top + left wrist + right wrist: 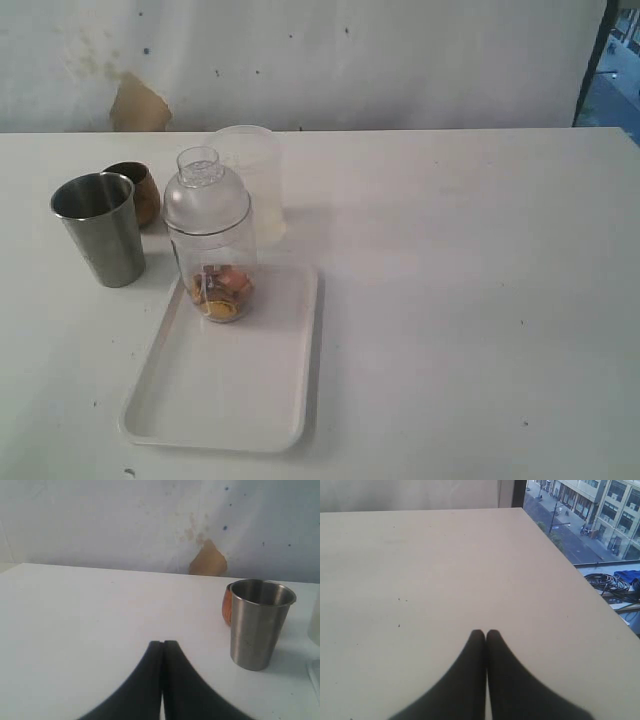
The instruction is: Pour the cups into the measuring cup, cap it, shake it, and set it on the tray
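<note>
The clear measuring cup (pixel 215 270) stands upright at the far end of the white tray (pixel 230 385), with orange and brown bits at its bottom. The clear dome cap (pixel 205 195) sits on top of it. To its left stand the steel tumbler (pixel 98 228) (pixel 259 622) and, behind it, the small copper-brown cup (pixel 137 190) (pixel 226 607). No arm shows in the exterior view. My left gripper (pixel 163 643) is shut and empty over bare table, left of the tumbler. My right gripper (pixel 485 632) is shut and empty over bare table.
A frosted plastic cup (pixel 252 180) stands right behind the measuring cup. The table's edge (pixel 580 580) runs close by in the right wrist view, with cables (pixel 607 584) and a street below. A wall backs the table.
</note>
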